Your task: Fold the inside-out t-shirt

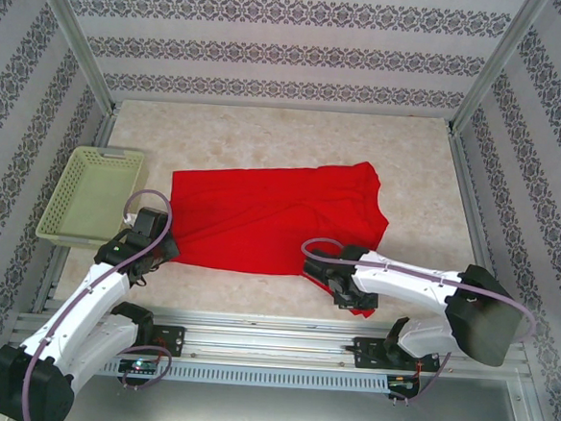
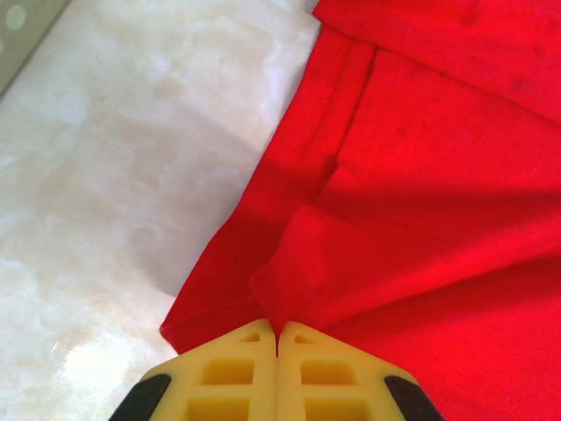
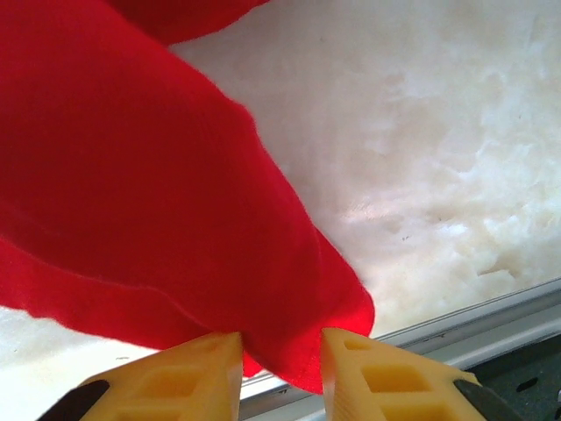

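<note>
The shirt (image 1: 261,219) lies spread on the tabletop (image 1: 266,142), from well beyond its middle towards the near edge, and its left side is just beside the basket (image 1: 94,197). The left jaws are closed tight on the near-left hem corner, with a thin pinch of cloth between them. The right jaws stand part-way apart on a thick bunch at the near-right corner, which we judge to be not yet gripped but raised a little off the tabletop.

We take the cloth to be thin, light and limp. It should sag between the two holds and drag wrinkles along, so the corners and hems are the places to hold it.

The far quarter of the tabletop is bare and gives us room to carry the near edge over. The rail (image 1: 272,330) runs close under the right jaws, and the basket crowds the left side.
</note>
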`<act>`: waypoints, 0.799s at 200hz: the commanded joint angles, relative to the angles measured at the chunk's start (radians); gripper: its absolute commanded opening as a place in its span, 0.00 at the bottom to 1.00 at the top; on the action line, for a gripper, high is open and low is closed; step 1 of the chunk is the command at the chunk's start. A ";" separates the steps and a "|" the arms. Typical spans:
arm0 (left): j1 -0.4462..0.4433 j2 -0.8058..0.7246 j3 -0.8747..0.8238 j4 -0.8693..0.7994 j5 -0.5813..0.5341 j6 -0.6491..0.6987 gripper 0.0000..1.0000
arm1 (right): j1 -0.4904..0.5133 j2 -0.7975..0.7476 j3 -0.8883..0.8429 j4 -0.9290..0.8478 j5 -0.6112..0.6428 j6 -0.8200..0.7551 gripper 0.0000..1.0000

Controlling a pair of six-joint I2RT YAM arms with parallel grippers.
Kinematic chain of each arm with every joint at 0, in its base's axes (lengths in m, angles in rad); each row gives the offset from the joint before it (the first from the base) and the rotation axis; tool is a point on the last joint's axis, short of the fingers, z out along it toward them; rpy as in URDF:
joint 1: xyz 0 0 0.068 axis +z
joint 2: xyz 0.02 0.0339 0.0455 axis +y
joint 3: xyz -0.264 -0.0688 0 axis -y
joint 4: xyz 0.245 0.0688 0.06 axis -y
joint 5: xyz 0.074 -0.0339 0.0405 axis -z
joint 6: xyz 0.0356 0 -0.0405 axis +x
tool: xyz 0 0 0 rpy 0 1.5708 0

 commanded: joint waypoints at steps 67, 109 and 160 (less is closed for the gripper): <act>-0.004 -0.001 0.035 0.003 -0.021 0.018 0.00 | -0.051 -0.007 0.007 0.025 -0.024 -0.103 0.00; -0.004 -0.001 0.072 -0.025 -0.045 0.027 0.00 | -0.126 -0.251 0.008 -0.011 -0.054 -0.107 0.00; -0.002 0.003 0.131 -0.067 -0.050 0.018 0.00 | -0.361 -0.529 0.138 -0.012 -0.182 -0.193 0.00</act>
